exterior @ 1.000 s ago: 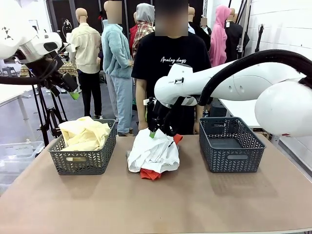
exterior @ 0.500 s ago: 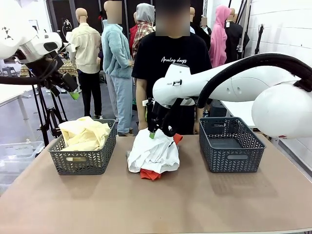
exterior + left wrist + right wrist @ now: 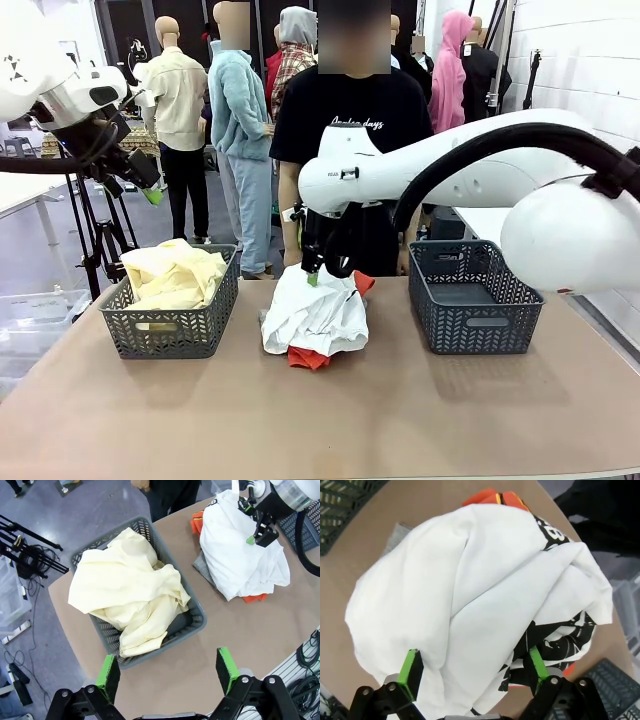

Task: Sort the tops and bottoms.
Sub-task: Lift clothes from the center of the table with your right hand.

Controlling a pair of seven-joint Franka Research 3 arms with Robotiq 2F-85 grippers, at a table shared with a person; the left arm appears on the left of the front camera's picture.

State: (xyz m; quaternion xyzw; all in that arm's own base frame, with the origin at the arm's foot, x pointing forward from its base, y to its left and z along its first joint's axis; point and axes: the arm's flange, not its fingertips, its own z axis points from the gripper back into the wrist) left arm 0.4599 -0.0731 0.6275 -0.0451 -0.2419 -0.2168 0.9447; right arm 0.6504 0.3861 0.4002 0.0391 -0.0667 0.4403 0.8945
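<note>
A white garment [image 3: 315, 310] with black print lies heaped mid-table on an orange-red one [image 3: 308, 357]. In the left wrist view a light grey garment [image 3: 202, 571] peeks from under the white garment [image 3: 240, 555]. A pale yellow garment [image 3: 172, 272] fills the left basket [image 3: 170, 335]. My right gripper [image 3: 322, 272] hovers open just over the pile's far edge, its green pads [image 3: 411, 666] straddling the white garment [image 3: 470, 595] from above without touching. High above the left basket my left gripper [image 3: 148, 190] hangs open and holds nothing, looking down on the pale yellow garment [image 3: 125, 595].
A second dark grey basket [image 3: 470, 300] stands at the right with nothing in it. A person in a black T-shirt [image 3: 350, 130] stands at the far edge behind the pile. The near half of the brown table [image 3: 320, 420] is bare.
The right arm's wrist has swung a little to the left above the pile; its gripper stays open over the white garment. The left arm and the garments have not moved.
</note>
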